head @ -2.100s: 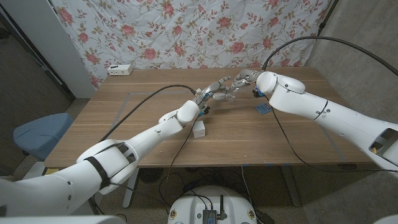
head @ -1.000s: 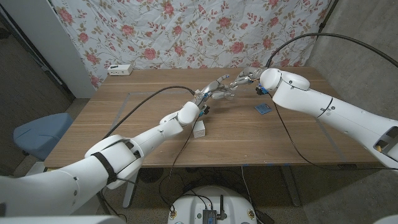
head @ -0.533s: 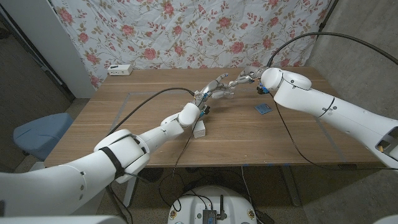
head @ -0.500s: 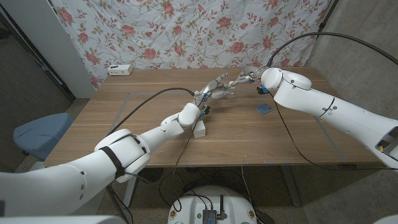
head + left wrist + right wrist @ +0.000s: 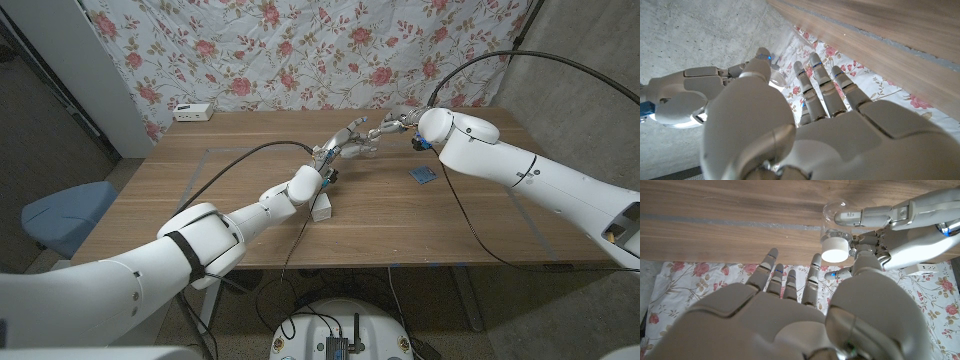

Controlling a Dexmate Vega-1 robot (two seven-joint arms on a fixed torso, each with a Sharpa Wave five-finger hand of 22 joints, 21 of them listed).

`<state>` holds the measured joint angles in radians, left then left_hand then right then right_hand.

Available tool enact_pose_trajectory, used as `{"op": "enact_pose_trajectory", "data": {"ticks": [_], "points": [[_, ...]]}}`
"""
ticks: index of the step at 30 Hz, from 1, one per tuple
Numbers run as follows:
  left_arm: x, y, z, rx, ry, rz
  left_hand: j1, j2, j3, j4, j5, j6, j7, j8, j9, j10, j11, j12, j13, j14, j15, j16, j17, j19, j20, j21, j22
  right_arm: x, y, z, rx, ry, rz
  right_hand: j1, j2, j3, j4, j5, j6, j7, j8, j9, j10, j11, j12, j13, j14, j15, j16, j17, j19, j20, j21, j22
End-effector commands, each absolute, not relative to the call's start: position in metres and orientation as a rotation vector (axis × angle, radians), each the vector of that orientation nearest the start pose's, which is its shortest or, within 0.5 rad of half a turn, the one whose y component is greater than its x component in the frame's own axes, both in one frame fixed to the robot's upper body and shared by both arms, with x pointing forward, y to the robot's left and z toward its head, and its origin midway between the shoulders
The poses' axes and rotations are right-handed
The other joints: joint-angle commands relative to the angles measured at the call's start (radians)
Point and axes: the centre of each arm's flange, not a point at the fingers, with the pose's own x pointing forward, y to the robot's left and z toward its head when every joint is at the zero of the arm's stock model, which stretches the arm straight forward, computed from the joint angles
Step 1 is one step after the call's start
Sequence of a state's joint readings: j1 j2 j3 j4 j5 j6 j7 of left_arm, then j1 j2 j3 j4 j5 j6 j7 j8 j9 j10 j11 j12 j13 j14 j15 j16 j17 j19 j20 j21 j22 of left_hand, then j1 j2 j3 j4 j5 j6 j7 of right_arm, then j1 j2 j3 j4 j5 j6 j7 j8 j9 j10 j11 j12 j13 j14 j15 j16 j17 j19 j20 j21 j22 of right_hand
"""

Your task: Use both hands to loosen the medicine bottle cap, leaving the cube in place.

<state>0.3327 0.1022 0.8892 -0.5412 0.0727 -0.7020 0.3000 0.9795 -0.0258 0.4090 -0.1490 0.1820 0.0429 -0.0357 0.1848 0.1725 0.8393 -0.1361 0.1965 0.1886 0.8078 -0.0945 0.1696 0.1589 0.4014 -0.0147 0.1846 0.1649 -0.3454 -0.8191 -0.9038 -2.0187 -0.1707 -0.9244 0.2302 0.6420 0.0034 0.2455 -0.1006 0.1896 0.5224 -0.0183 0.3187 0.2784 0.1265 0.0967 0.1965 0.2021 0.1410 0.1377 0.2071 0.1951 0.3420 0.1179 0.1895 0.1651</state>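
My left hand (image 5: 345, 141) is raised over the far middle of the table and holds a clear medicine bottle (image 5: 836, 214) between its thumb and fingers (image 5: 865, 215). The bottle's white cap (image 5: 834, 251) points toward my right hand (image 5: 392, 124). My right hand (image 5: 780, 315) has its fingers spread and straight, and the cap sits just past the gap between its thumb and nearest finger with no clear contact. In the left wrist view the bottle (image 5: 778, 76) shows beyond my left hand (image 5: 790, 125). A small flat blue square (image 5: 423, 176) lies on the table under my right forearm.
A white box (image 5: 321, 208) sits on the table beside my left forearm. A white device (image 5: 194, 111) lies at the back left edge. A floral curtain hangs behind the table, and a blue chair (image 5: 65, 215) stands off its left side. Cables run along both arms.
Since two seconds ago my right hand has risen slightly. Over the last half second nothing visibly moved. The blue square stays put.
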Motion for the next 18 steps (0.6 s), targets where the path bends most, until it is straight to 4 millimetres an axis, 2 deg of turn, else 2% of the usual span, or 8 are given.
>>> {"op": "enact_pose_trajectory", "data": {"ticks": [1, 18], "points": [[0.6850, 0.0472, 0.0064, 0.642, -0.909, -0.333, 0.009, -0.001, 0.003, 0.002, -0.001, 0.010, 0.001, 0.004, 0.001, 0.008, 0.001, 0.002, 0.002, 0.009, -0.107, 0.004, 0.001, 0.000, -0.004, -0.001, 0.002, 0.5802, -0.1709, 0.1074, -1.268, -0.242, 0.034, 0.011, 0.003, 0.003, -0.010, 0.007, 0.015, -0.002, 0.005, 0.001, 0.014, 0.001, 0.008, 0.003, 0.009, -0.001, 0.001, 0.002, 0.011, 0.000, 0.005, 0.006], [0.6824, 0.0462, 0.0048, 0.638, -0.918, -0.331, 0.007, 0.003, 0.005, 0.004, -0.001, 0.016, 0.002, 0.003, 0.001, 0.012, 0.002, 0.002, 0.002, 0.012, -0.106, 0.004, 0.001, -0.002, -0.010, -0.001, 0.002, 0.5784, -0.1709, 0.1055, -1.273, -0.242, 0.023, 0.030, 0.010, 0.010, -0.026, 0.012, 0.070, -0.015, 0.027, 0.000, 0.028, 0.000, 0.010, 0.003, 0.022, -0.005, 0.003, 0.000, 0.021, -0.006, 0.007, 0.005]]}}
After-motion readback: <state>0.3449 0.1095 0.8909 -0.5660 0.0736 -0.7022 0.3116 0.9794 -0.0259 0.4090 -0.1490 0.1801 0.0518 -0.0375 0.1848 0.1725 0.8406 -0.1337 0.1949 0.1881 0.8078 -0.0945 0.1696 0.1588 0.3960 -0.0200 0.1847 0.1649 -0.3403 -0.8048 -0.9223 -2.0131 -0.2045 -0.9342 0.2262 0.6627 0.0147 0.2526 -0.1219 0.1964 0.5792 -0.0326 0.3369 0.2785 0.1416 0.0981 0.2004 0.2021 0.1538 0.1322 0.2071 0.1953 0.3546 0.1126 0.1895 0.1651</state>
